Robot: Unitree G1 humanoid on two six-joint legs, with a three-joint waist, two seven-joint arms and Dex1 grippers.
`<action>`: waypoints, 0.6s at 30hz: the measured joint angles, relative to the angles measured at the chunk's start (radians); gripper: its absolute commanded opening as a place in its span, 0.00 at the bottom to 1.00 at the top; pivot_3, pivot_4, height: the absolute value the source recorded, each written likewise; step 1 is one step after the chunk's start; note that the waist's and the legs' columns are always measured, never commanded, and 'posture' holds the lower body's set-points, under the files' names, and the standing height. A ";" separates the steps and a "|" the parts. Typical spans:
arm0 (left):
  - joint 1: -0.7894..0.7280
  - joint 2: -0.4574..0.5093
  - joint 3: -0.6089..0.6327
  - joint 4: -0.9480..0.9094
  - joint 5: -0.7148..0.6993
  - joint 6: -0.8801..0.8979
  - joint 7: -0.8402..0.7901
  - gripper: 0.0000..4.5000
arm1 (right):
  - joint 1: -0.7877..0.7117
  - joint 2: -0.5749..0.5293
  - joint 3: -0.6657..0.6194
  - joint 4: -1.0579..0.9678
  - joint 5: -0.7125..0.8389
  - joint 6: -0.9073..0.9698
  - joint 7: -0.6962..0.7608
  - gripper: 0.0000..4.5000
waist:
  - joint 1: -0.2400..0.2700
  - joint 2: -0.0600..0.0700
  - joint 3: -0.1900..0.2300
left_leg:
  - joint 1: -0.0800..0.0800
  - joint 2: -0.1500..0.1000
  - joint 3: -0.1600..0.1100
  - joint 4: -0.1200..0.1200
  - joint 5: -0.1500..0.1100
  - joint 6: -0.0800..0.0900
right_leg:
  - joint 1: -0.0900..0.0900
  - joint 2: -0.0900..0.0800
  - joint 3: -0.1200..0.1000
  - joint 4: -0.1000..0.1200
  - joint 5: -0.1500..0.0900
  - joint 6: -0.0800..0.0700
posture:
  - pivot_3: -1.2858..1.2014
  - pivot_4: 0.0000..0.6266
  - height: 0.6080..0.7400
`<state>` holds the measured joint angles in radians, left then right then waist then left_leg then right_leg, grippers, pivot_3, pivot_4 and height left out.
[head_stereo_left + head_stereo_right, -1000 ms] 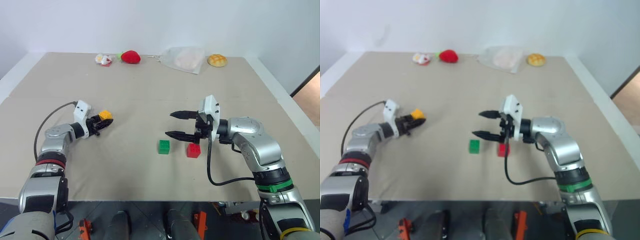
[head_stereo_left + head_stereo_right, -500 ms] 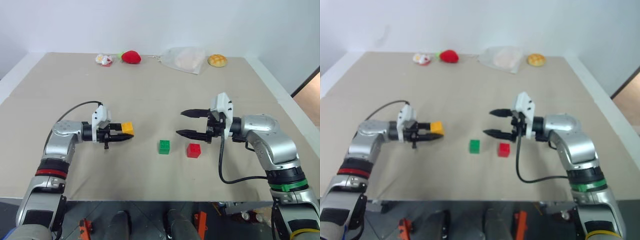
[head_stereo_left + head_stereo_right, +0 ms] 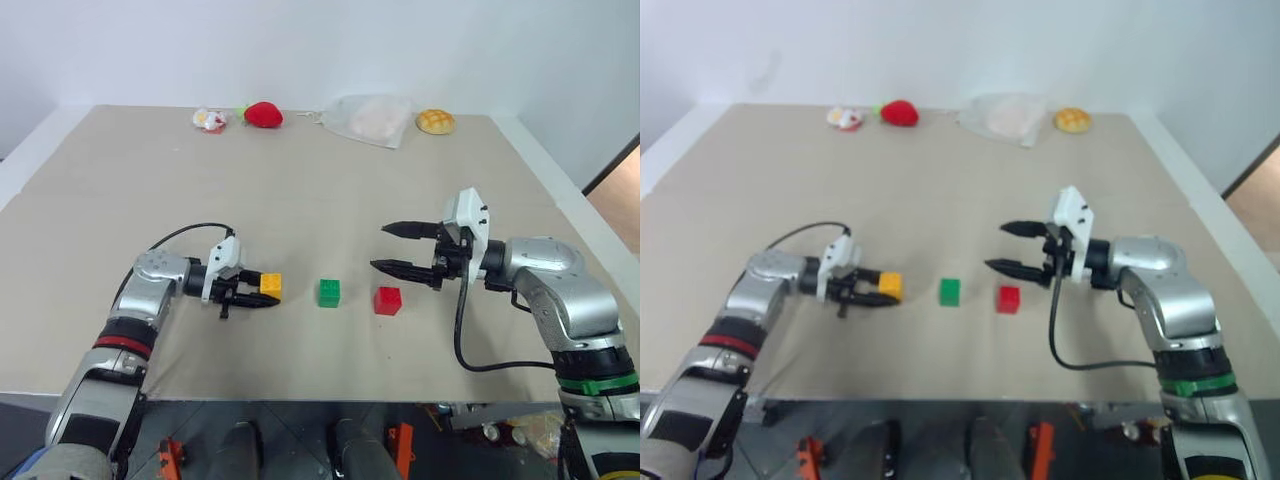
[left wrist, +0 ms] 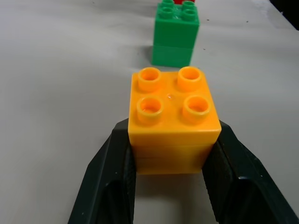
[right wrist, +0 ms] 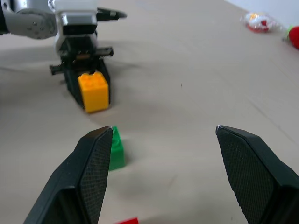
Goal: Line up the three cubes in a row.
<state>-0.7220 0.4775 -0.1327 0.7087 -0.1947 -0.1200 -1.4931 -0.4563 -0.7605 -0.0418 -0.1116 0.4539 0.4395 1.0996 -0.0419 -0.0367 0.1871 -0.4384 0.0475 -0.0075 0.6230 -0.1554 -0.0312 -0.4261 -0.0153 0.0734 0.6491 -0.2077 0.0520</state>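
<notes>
My left gripper (image 3: pixel 262 291) is shut on the yellow cube (image 3: pixel 270 285), its black fingers (image 4: pixel 112 172) clamping the cube's two sides. It holds the cube (image 4: pixel 173 120) low over the table, just left of the green cube (image 3: pixel 329 292). The red cube (image 3: pixel 388 300) sits on the table right of the green one (image 4: pixel 175 33), so the three stand roughly in one line. Up and to the right of the red cube, my right gripper (image 3: pixel 391 247) hovers open with nothing between its fingers (image 5: pixel 96 172). In the right wrist view the yellow cube (image 5: pixel 93 91) and the green cube (image 5: pixel 116 149) lie ahead.
Along the table's far edge (image 3: pixel 300 108) lie a red plush strawberry (image 3: pixel 263 114), a small wrapped item (image 3: pixel 208 120), a clear plastic bag (image 3: pixel 370 119) and a yellow bun (image 3: pixel 434 121). A black cable (image 3: pixel 470 355) loops below my right arm.
My left gripper has carried the yellow cube to the right and nearer, up close to the green cube. My open right gripper has drawn back to the right, off the red cube.
</notes>
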 measured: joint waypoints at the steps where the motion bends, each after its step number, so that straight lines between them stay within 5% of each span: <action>1: -0.005 -0.002 0.000 0.017 0.001 -0.013 -0.001 0.30 | 0.019 -0.018 -0.010 -0.005 0.004 0.002 0.008 0.81 | 0.000 0.000 0.000 | 0.000 0.000 0.000 0.000 0.000 0.000 | 0.000 0.000 0.000 0.000 0.000 0.000 | 0.52 0.24 1.00; 18: -0.014 -0.027 -0.007 0.050 0.010 -0.039 -0.044 0.30 | 0.068 -0.057 -0.049 -0.012 0.020 0.019 0.013 0.81 | -0.003 0.000 0.000 | 0.001 0.000 0.000 0.000 0.000 0.000 | 0.000 0.001 0.001 0.000 0.001 0.000 | 0.52 0.24 1.00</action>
<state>-0.7364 0.4504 -0.1402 0.7585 -0.1847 -0.1590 -1.5373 -0.3887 -0.8174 -0.0911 -0.1231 0.4738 0.4589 1.1125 -0.0448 -0.0367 0.1871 -0.4378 0.0477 -0.0077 0.6232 -0.1554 -0.0311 -0.4261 -0.0146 0.0741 0.6492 -0.2070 0.0520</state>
